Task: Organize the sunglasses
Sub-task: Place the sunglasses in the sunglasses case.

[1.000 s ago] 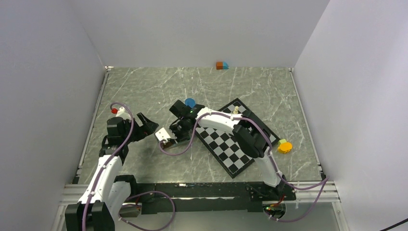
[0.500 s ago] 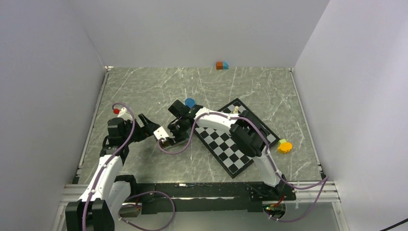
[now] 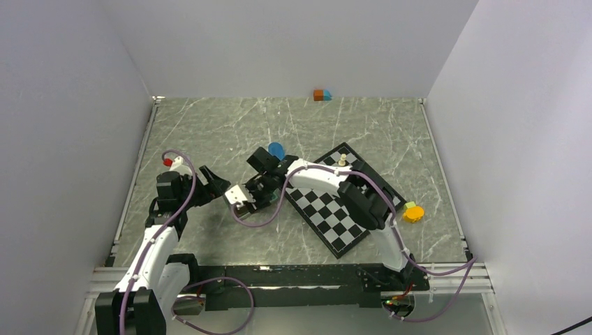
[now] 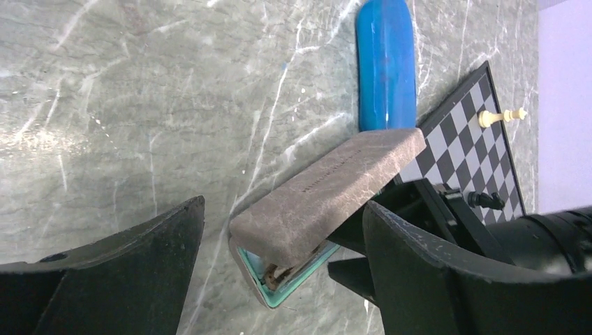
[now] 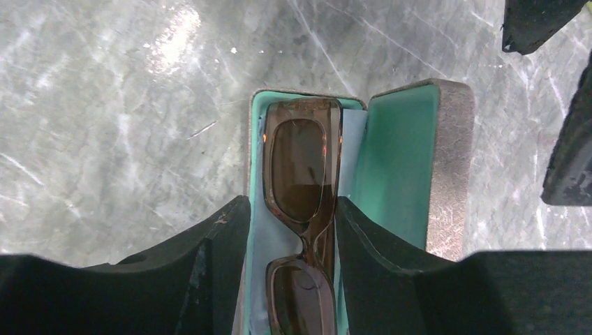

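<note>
Two right pincer point(image 5: 292, 209) fingers flank the brown sunglasses point(image 5: 300, 167).

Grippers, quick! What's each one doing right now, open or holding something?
Left gripper: open wide, holding nothing, facing the glasses case.
Right gripper: open, straddling the brown sunglasses in the case, not clamping them.

The sunglasses point(image 5: 301, 174) lie on a cloth point(image 5: 351, 146) in the case point(image 5: 398, 160), with the right gripper point(image 5: 292, 204) astride them. On the table point(image 3: 209, 125), the case sits between the left gripper point(image 3: 222, 190) and the chessboard point(image 3: 342, 209). A capsule point(image 3: 276, 149) lies behind the case, and a chess piece point(image 3: 342, 160) stands on the chessboard's far corner.
</note>
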Controlling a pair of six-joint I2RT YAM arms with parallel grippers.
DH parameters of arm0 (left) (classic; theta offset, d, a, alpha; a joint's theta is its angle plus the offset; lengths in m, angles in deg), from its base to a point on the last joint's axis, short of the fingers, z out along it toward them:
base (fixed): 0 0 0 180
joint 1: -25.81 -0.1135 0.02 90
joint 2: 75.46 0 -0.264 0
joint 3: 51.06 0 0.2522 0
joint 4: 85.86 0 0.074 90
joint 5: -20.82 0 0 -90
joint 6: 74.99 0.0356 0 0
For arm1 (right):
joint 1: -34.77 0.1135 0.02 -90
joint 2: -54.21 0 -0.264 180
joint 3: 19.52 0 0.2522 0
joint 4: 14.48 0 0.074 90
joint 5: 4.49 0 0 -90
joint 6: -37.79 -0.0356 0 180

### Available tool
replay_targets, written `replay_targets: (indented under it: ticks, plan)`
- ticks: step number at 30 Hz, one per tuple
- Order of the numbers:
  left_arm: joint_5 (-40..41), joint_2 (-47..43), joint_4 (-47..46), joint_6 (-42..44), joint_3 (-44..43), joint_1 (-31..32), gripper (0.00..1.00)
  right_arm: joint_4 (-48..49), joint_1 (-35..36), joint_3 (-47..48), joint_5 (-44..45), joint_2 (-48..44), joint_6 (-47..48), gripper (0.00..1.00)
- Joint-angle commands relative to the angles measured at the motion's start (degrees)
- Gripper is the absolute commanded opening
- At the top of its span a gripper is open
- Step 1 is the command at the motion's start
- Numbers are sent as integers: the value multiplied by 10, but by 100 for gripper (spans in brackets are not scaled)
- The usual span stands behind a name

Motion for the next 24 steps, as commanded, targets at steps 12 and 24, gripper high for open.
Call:
replay_targets:
  ticks: [12, 24]
  plan:
    - [31, 1, 0, -8, 2, -2, 81, 175, 11, -114, 15, -156, -89, 52]
    - [83, -258, 173, -109, 88, 5, 66, 167, -41, -38, -42, -122, -243, 45]
